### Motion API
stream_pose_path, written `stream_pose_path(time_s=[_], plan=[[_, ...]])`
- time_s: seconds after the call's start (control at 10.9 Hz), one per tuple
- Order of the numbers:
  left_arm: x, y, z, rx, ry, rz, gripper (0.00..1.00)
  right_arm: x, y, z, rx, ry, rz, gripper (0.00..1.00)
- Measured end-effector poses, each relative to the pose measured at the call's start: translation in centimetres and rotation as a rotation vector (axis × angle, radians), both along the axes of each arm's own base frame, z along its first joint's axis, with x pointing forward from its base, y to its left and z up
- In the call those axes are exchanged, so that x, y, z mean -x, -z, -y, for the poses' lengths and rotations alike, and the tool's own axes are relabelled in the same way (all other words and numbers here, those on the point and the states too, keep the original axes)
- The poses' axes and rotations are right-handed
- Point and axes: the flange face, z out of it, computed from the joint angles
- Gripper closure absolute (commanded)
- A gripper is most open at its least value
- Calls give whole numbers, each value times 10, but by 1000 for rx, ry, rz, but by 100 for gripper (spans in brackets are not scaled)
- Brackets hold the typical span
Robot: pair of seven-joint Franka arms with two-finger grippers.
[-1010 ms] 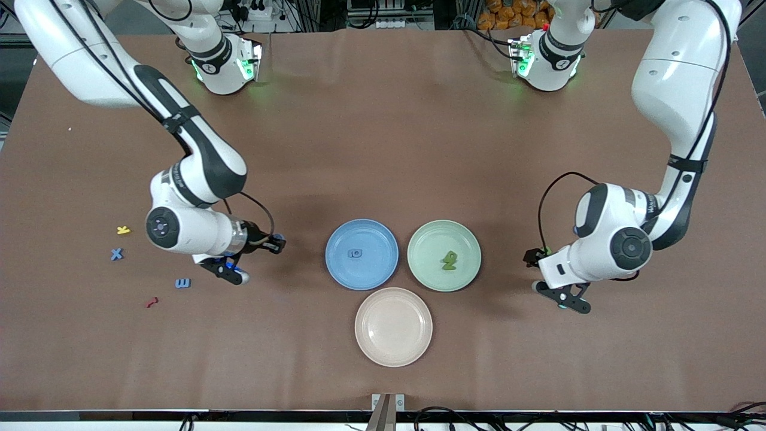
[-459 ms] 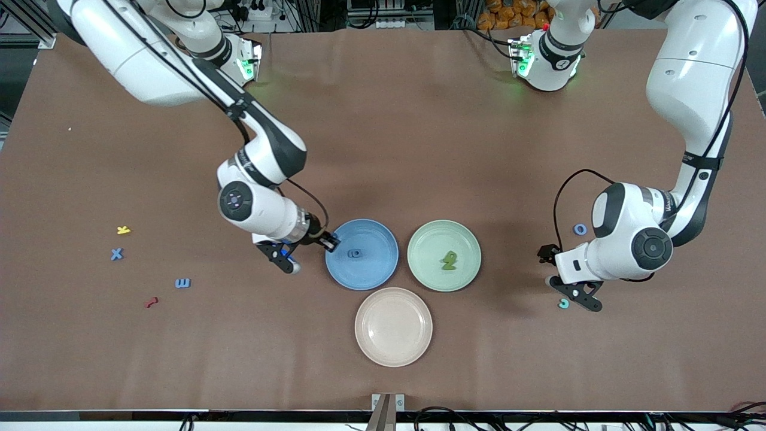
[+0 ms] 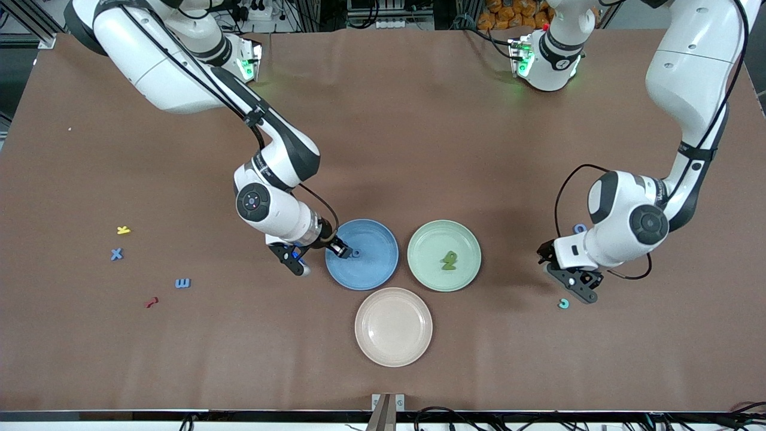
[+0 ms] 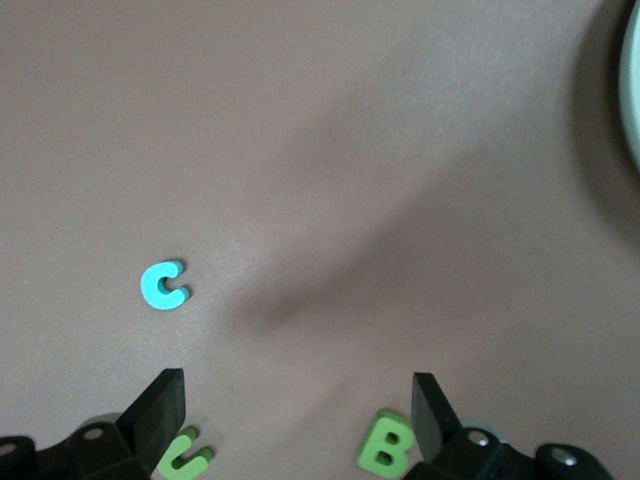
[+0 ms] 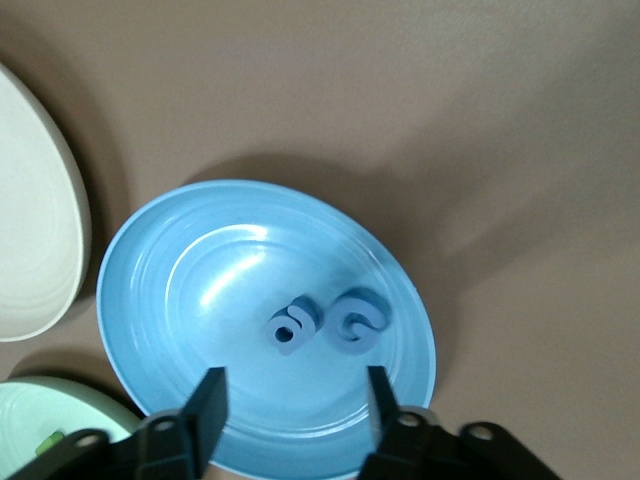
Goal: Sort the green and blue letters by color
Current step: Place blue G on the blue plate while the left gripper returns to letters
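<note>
We note the stray letters toward the right arm's end of the table: yellow letter (image 3: 123,230), blue X (image 3: 116,254), blue E (image 3: 182,283) and red letter (image 3: 152,302), all well apart from the plates. A second ago the right gripper (image 3: 297,261) was near those strays; now it hangs over the rim of the blue plate (image 3: 377,270), fingers apart and empty, and its wrist view shows two blue letters (image 5: 329,325) lying side by side in the plate, so one more blue seems delivered. The green plate (image 3: 461,233) holds one green letter (image 3: 449,260); the pink plate (image 3: 393,347) is bare. The left gripper (image 3: 577,284), open, has shifted slightly and hovers near the cyan C (image 3: 563,304), with a green B (image 4: 384,446) and another green letter (image 4: 186,457) close beneath it. A blue O (image 3: 579,228) lies by the left arm. Nothing blocks either arm.
</note>
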Motion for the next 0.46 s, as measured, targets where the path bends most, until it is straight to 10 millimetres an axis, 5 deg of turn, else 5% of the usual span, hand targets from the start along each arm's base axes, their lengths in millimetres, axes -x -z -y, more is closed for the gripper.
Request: stream_pose_path(time_s=[0.28,0.46], plan=[[24,13,-20,11,33,35,0,-1,2,5,19,-18,-11,0],[30,12,-10,15,50,36,0,-6,9,34,52,-111,-16,0]])
